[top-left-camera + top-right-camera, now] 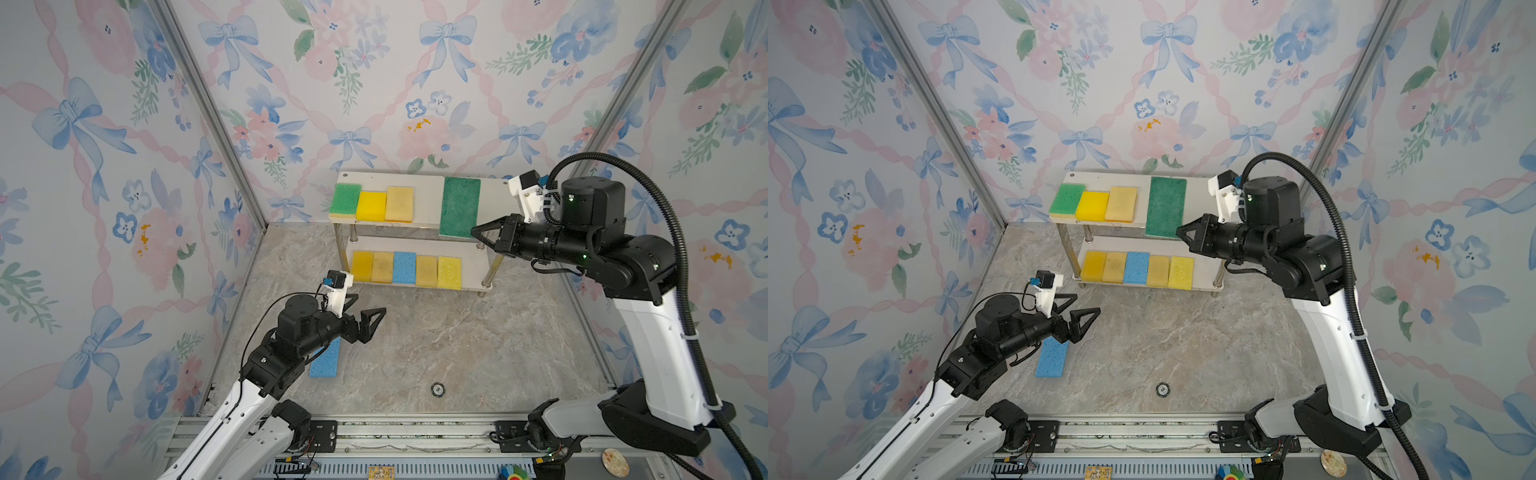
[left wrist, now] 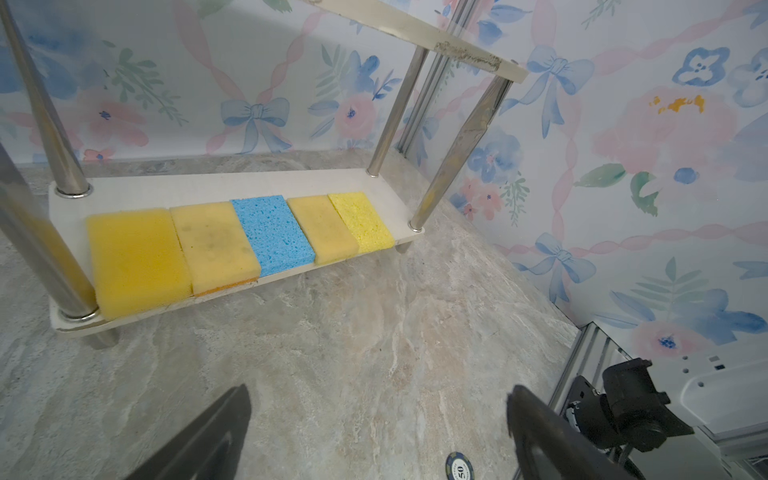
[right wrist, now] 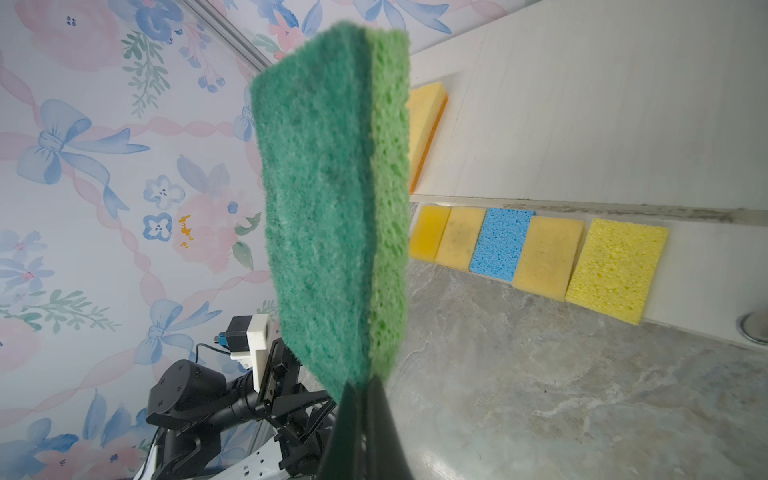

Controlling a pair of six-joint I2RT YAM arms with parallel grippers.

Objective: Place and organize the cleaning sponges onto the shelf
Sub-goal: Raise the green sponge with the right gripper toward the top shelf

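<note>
The left arm [image 1: 291, 328] partly covers a blue floor sponge [image 1: 326, 363].

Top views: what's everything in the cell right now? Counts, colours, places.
table: one, grey marble.
shelf: one, white boards on chrome legs, at the back.
upper-board sponges: three, green, yellow, tan, side by side at its left end.
lower-board sponges: five, yellow, tan, blue, tan, pale yellow, in a row.
green scourer: one, dark green, over the upper board's right part, held by its edge.
loose sponge: one, light blue, on the table, partly under the left arm.
disc: one, black and white, on the table near the front.
left gripper: one, black, open and empty, above the table.
right gripper: one, black, shut on the green scourer.
</note>
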